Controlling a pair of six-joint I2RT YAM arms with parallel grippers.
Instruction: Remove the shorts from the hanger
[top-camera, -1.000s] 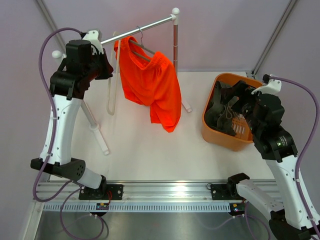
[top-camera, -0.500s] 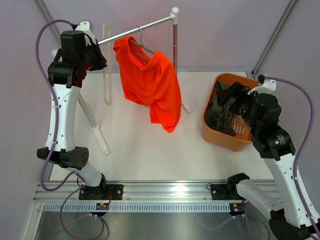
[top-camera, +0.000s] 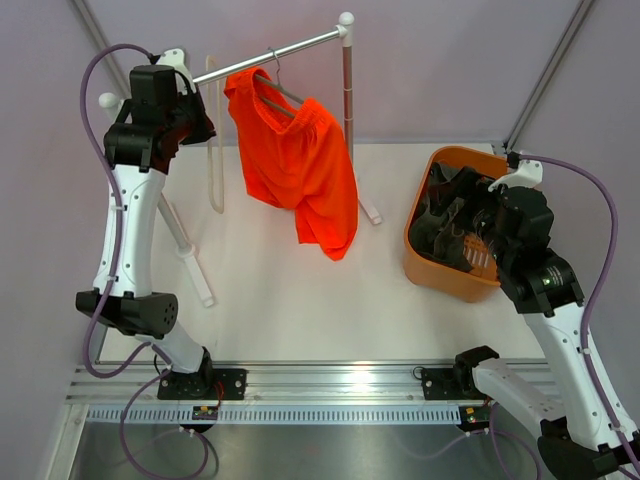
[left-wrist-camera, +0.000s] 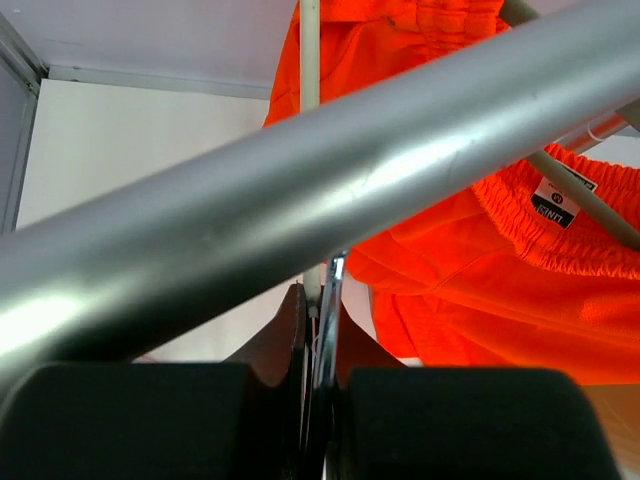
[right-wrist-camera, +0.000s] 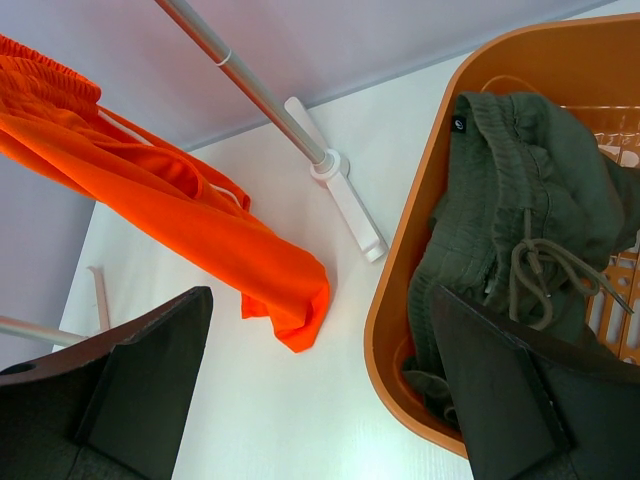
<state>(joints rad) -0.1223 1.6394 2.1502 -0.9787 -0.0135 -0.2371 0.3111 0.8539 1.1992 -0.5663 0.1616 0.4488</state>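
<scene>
Orange shorts (top-camera: 300, 165) hang from a thin dark hanger (top-camera: 285, 95), whose wire hook sits over the slanted metal rail (top-camera: 270, 58) at the far side of the surface (top-camera: 280, 300). The waistband is gathered along the hanger's bar. The two legs droop down and to the right, and the lowest corner hangs above the surface.

Up at the left end of the rail, the left gripper (left-wrist-camera: 318, 325) has its fingers pressed together on a pale hanger (top-camera: 213, 165). That hanger dangles just left of the shorts, apart from them. From the left wrist view the rail crosses right in front of the fingers, with the shorts beyond it.

Over on the right, the right gripper (right-wrist-camera: 320, 330) is spread wide and holds nothing. It hovers by the near left rim of an orange basket (top-camera: 425, 265) filled with dark green clothes (right-wrist-camera: 520, 190), well apart from the shorts.
</scene>
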